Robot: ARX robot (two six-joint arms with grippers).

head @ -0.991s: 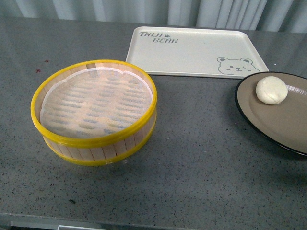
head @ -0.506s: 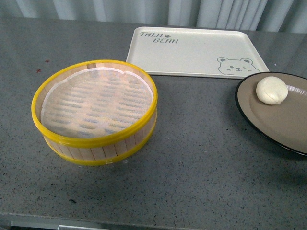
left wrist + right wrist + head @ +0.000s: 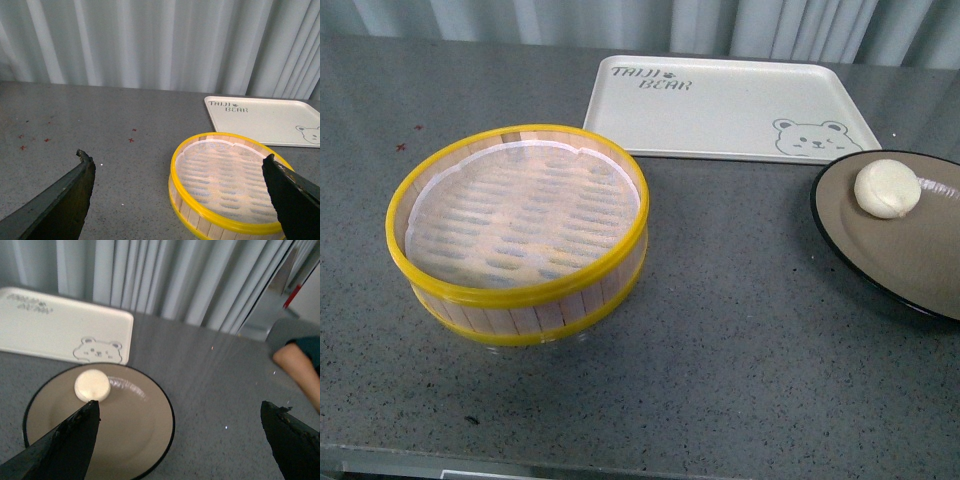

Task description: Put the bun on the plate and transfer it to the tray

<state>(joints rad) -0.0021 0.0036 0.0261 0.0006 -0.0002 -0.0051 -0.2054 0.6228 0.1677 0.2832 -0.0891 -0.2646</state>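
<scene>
The cream-white bun (image 3: 887, 188) lies on the black-rimmed tan plate (image 3: 910, 250) at the table's right edge; the right wrist view shows the same bun (image 3: 92, 385) and plate (image 3: 130, 435). The cream tray (image 3: 720, 110) with bear drawing lies behind, also seen as tray (image 3: 55, 325) and tray (image 3: 270, 120). My right gripper (image 3: 180, 410) hovers open above the plate's edge and bare table, holding nothing. My left gripper (image 3: 177, 162) is open above the table, with the steamer basket ahead and to the right. Neither arm appears in the front view.
A yellow-rimmed bamboo steamer basket (image 3: 517, 232) with a white liner stands left of centre, empty; the left wrist view shows the basket (image 3: 225, 185) too. A person's arm (image 3: 295, 365) shows beyond the table's right end. Curtains hang behind the table.
</scene>
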